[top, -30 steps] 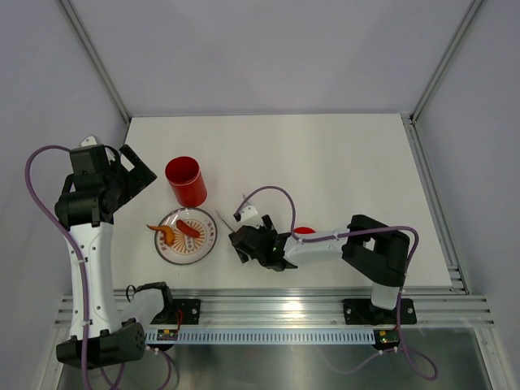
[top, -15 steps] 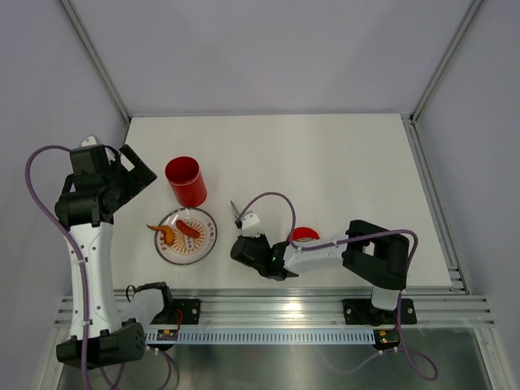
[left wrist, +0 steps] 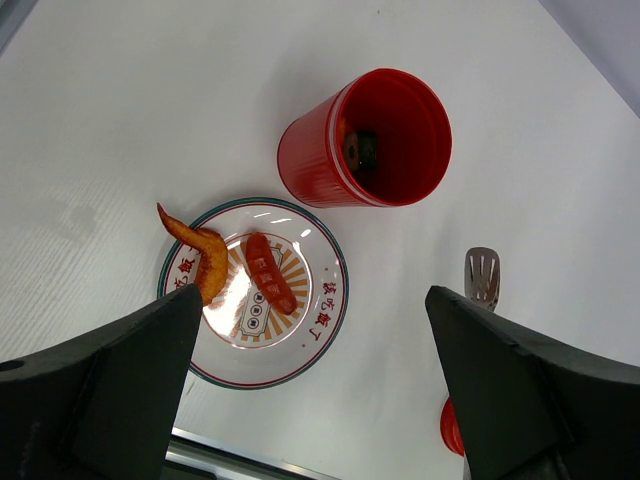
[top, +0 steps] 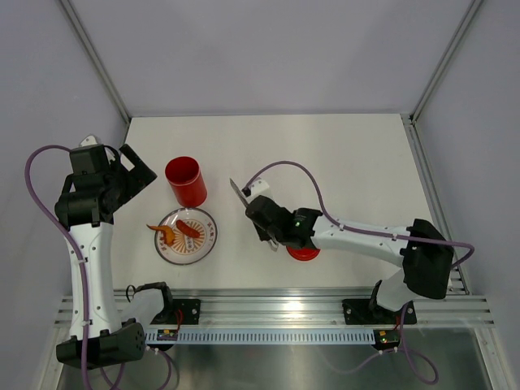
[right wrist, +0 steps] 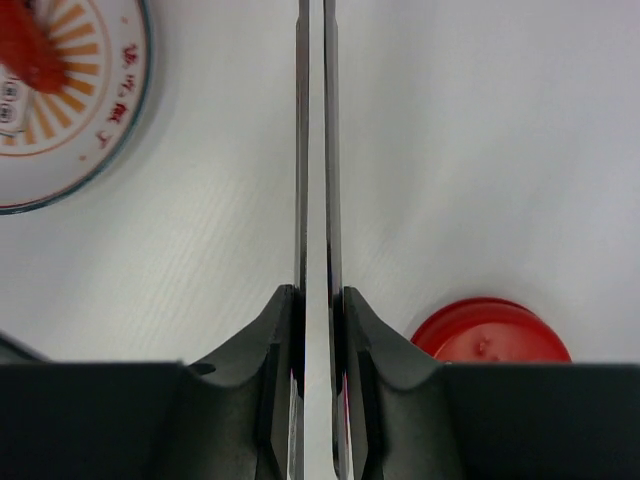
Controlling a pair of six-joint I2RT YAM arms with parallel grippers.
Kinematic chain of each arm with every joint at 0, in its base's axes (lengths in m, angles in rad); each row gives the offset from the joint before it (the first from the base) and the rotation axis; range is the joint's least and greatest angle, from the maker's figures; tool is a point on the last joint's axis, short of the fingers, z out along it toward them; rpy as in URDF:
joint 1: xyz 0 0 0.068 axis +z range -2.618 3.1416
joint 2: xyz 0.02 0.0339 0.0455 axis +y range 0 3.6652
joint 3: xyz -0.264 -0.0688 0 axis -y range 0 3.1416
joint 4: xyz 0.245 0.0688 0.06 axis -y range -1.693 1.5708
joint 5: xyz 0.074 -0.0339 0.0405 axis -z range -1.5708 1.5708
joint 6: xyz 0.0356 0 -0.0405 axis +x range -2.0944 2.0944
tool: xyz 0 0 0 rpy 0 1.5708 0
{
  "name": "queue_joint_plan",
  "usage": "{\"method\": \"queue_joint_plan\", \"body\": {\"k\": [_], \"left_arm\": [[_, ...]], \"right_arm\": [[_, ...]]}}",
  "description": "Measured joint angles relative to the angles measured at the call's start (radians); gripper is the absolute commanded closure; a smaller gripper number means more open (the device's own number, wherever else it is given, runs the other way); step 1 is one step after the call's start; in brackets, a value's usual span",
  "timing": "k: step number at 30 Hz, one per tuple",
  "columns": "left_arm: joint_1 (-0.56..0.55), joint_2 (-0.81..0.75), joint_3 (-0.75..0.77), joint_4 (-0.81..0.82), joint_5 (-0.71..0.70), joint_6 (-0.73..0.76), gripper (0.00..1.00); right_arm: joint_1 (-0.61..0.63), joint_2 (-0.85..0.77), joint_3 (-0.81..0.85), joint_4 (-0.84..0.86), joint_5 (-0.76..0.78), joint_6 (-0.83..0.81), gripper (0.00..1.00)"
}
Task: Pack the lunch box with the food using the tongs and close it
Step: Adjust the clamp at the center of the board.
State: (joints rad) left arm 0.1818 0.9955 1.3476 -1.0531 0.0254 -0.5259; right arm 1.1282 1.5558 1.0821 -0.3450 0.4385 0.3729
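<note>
The right end effector (right wrist: 320, 300) is pinching the tongs (right wrist: 315, 140), pressing their two arms nearly together (only a thin slit is showing between them), tips pointing out over the table (top: 341, 162). The lid (right wrist: 490, 332) is lying flat just to its right. The sausage (left wrist: 268, 272) and shrimp (left wrist: 200, 258) are resting on the plate (left wrist: 325, 310), left of the tongs. The box (left wrist: 310, 165) is standing upright behind the plate, a dark roll (left wrist: 358, 150) sitting inside. The left end effector (top: 134, 173) is hanging spread wide, holding nothing, by the table's left edge.
</note>
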Motion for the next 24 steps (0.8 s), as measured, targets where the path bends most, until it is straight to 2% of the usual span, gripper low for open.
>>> {"method": "queue_joint_plan", "body": {"k": [3, 10, 16, 24], "left_arm": [[0.000, 0.000, -0.001, 0.001, 0.000, 0.000, 0.01], [0.000, -0.003, -0.014, 0.001, 0.000, 0.000, 0.01], [0.000, -0.003, -0.015, 0.002, 0.000, 0.000, 0.01], [0.000, -0.003, -0.015, 0.002, 0.000, 0.000, 0.01]], "right_arm": [[-0.021, -0.001, 0.132, -0.138, -0.124, -0.042, 0.84], [-0.028, 0.074, 0.445, -0.455, -0.303, -0.076, 0.80], [-0.028, 0.113, 0.528, -0.622, -0.384, -0.076, 0.75], [-0.026, 0.183, 0.594, -0.669, -0.398, -0.074, 0.74]]}}
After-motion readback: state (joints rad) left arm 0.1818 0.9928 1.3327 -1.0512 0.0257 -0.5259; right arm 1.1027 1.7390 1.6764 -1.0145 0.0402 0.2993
